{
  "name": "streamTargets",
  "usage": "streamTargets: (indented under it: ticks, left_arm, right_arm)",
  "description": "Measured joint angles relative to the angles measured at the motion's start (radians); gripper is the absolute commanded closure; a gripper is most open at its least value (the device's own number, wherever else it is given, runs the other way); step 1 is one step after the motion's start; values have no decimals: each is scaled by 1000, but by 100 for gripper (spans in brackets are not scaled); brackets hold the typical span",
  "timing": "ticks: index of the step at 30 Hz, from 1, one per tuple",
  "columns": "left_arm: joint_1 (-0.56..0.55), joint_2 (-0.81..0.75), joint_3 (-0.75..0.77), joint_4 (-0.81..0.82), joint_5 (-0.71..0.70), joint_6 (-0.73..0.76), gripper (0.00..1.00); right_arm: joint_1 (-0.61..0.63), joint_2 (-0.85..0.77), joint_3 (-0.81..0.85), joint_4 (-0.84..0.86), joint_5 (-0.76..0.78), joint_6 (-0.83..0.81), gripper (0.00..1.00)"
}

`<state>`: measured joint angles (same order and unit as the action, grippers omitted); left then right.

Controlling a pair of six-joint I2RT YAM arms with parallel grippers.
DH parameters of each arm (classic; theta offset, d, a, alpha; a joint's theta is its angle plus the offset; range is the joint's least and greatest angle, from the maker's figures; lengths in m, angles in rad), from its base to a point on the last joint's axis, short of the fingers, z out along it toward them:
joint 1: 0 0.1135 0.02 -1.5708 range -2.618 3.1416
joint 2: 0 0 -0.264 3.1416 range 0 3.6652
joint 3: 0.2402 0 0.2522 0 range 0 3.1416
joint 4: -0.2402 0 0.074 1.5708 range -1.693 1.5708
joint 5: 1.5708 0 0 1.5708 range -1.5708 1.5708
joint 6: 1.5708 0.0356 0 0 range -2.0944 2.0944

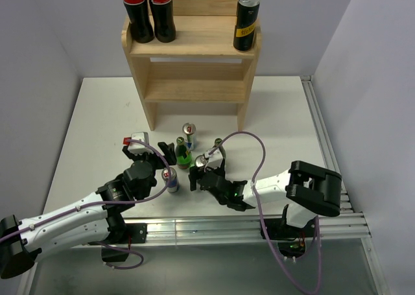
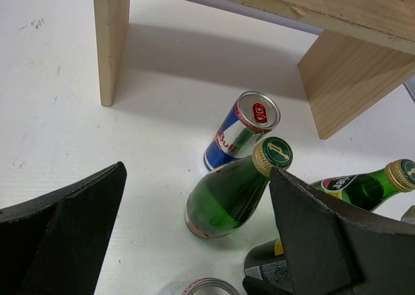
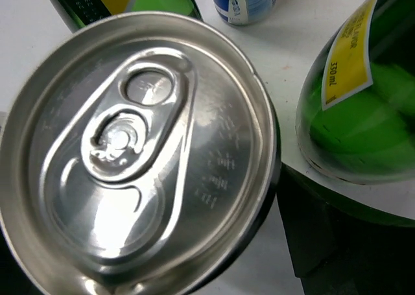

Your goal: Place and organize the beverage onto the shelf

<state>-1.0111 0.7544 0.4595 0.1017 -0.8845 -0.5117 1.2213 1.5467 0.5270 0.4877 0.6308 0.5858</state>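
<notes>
Shelf (image 1: 194,91) stands behind clustered green bottles (image 1: 183,153) and cans (image 1: 189,133).

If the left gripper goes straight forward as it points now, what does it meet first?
Probably the green bottle, between the open fingers of the left gripper; a blue can stands behind it.
</notes>
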Motion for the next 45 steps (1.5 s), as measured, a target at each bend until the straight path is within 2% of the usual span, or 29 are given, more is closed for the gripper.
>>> streamTargets:
  ticks: [6,17,23,26,27,30,32,33,34,39,45]
  left_arm:
    - [4,-3,-5,4,7,1,1]
    - [7,-20,-16,7,18,2,1]
    - [8,-39,-23,7,23,2,1]
    - [8,-39,-27,7,23,2,1]
    - [8,-40,-28,6,23,2,1]
    - [8,-40,-29,7,23,2,1]
    - [8,-40,-29,6,23,2,1]
    - [8,-40,-29,6,23,2,1]
    - [8,-40,-29,6,23,2,1]
    - [8,-40,-29,6,23,2,1]
    - [8,-42,-29,5,23,-1,1]
  right_arm:
    - [-3,15,0,51,31,-20,23]
    - [-4,153,3,151,66,-54,24]
    - [-4,165,5,168,85,-63,36]
    - [-4,165,5,170,89,-70,48]
    - [-4,165,5,170,88,-71,60]
    - [-4,165,5,168,87,-82,79]
    - [0,159,17,140,88,-87,87]
    - [3,154,29,111,89,-91,95]
    - [6,145,46,71,93,-96,99]
    - [53,51,177,-163,141,-114,100]
    - [95,-158,409,-419,213,-172,100]
